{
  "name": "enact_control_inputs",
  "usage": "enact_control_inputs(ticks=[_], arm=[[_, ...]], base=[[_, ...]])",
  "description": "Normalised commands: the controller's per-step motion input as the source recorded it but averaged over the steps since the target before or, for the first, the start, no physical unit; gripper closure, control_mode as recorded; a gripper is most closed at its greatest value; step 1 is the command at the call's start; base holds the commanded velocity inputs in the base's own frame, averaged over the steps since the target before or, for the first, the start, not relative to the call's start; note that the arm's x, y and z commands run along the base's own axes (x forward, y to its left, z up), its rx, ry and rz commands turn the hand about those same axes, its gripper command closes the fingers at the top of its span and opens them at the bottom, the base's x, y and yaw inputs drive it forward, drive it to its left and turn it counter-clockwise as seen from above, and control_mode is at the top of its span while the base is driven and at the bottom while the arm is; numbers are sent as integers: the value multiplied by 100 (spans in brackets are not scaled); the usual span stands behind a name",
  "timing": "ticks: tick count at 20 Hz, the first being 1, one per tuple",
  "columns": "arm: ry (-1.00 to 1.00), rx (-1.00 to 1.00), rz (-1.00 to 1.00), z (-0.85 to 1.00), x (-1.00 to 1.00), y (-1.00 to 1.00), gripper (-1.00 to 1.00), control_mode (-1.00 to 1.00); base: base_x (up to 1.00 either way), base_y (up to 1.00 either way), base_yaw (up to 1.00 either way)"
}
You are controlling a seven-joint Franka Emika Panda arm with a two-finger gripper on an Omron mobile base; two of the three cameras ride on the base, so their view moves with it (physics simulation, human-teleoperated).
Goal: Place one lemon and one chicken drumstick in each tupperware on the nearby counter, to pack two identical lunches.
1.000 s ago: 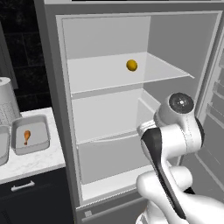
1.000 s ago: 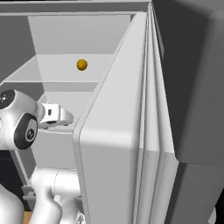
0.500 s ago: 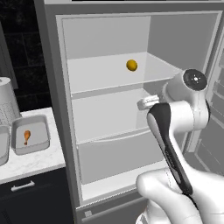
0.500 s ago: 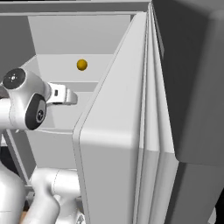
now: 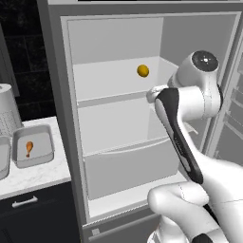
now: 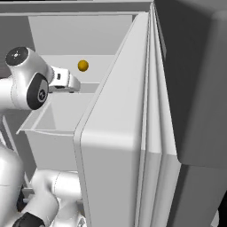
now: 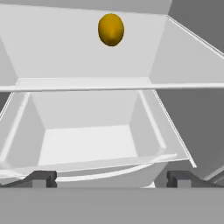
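Inside the open fridge (image 5: 114, 71), on the upper shelf (image 5: 109, 97), we see one lemon (image 5: 143, 71) sitting alone toward the back wall; in the right base view it shows as a yellow ball (image 6: 83, 65) just above and beyond the hand; in the hand view it sits high, above the shelf's front edge (image 7: 110, 29). Our gripper (image 7: 111, 178) hangs in front of the fridge at about shelf height, below the lemon and apart from it; its fingertips (image 7: 41, 178) stand spread wide with nothing between them. Below the shelf we look down into a white drawer (image 7: 87, 144). The fridge door (image 6: 119, 146) stands swung out on the right. To the left of the fridge, on the counter (image 5: 33, 173), a tupperware (image 5: 45, 155) holds one chicken drumstick (image 5: 29, 148), bone end pointing toward us; a second grey tray (image 5: 3, 159) lies just beside it at the picture's edge, its contents cut off from our sight.
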Motion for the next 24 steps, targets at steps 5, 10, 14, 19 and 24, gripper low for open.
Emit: enact_control_inputs(ticks=[5,10,14,19,24], arm=[[0,1,-4,18,68,0,-100,-100],[0,3,-4,17,72,0,-100,-100],[0,9,0,2,68,0,-100,-100],[1,11,0,0,88,0,-100,-100],[2,3,0,-2,95,0,-100,-100]], base=[[0,0,0],[0,0,0],[0,0,0],[0,0,0],[0,0,0]])
